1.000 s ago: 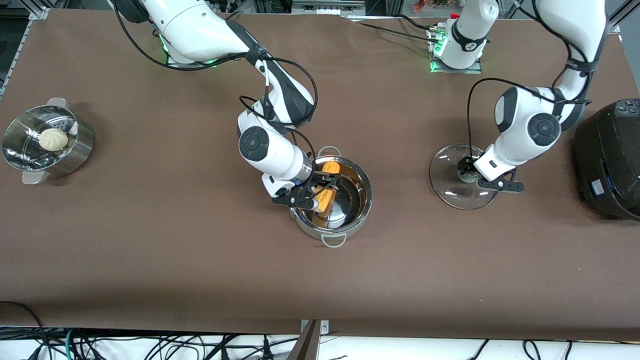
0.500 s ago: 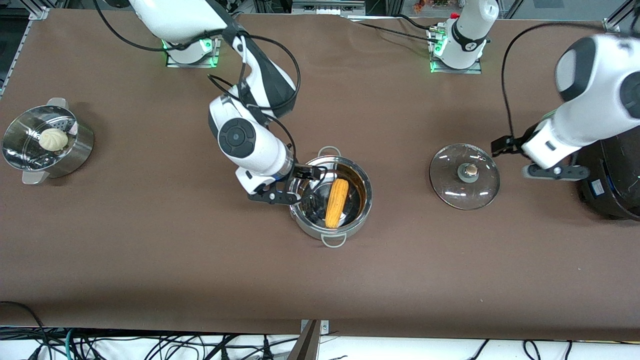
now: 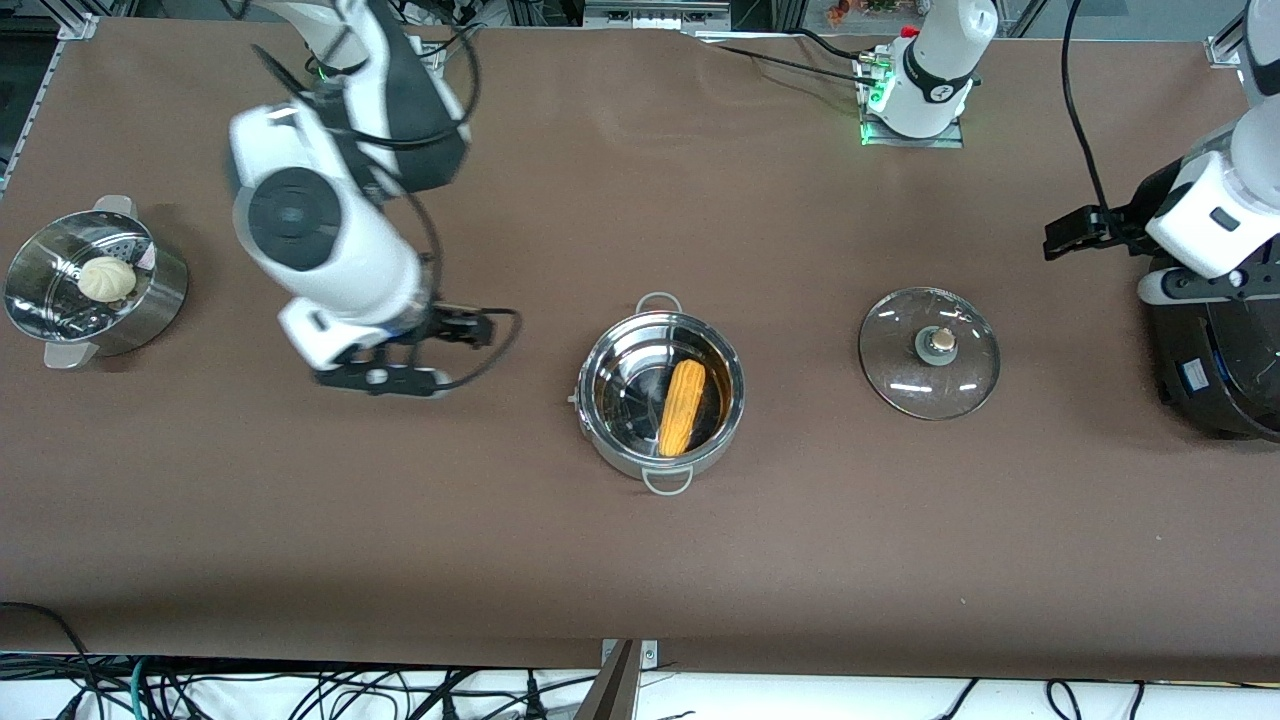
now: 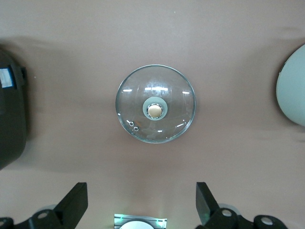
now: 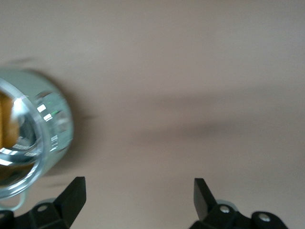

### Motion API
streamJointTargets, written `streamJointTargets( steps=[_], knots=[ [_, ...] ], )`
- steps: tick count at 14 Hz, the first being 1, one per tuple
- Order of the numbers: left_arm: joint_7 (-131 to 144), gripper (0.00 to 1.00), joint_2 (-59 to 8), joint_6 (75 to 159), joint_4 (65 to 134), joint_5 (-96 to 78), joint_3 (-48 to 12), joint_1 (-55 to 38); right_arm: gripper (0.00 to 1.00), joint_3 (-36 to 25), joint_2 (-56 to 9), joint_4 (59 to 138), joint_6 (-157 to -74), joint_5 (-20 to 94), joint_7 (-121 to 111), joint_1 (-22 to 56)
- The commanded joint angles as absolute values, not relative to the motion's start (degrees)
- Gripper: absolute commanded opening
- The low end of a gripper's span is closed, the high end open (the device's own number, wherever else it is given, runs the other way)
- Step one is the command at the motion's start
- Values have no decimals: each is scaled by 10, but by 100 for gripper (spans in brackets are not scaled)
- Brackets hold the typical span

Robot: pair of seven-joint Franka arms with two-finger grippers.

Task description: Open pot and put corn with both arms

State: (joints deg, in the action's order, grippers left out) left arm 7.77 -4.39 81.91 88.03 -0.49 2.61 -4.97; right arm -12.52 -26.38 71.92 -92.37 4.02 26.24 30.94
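One pot: the wide shallow shiny steel pot (image 3: 661,398) with two small loop handles stands uncovered near the middle of the brown table (image 3: 640,560); of the things on the table it is nearest to the front camera.
Corn: the yellow-orange husked corn cob (image 3: 681,407) lies inside the pot on its floor, lengthwise toward the camera, shorter than the pot is wide.
Lid: the round glass lid with a metal knob (image 3: 929,352) lies flat on the table beside the pot, toward the left arm's end, well apart from it; knob up.
Right gripper: the black two-finger right gripper (image 3: 395,378) is up over bare table between the pot and the steamer, jaws apart and holding nothing.
Steamer: the smaller perforated steel steamer (image 3: 92,284) holding a round white bun (image 3: 107,278) stands at the right arm's end.
Left gripper: the black two-finger left gripper (image 3: 1190,288) is up over bare table beside the black round cooker (image 3: 1225,370) at the left arm's end, jaws wide apart and holding nothing.
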Motion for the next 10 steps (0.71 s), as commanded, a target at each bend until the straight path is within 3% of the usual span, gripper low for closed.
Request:
streamJointTargets(
  steps=[1,7,10],
  knots=[
    [91,100,-55,803,856,-14,24,-41,100,-175,-229,737,-896,40,220,298],
    [93,100,-50,803,856,-17,25,-33,100,-50,-107,833,-914,38,110,67],
    [97,100,-46,801,856,-16,24,-30,100,-25,24,1014,-973,26,97,30]
  ],
)
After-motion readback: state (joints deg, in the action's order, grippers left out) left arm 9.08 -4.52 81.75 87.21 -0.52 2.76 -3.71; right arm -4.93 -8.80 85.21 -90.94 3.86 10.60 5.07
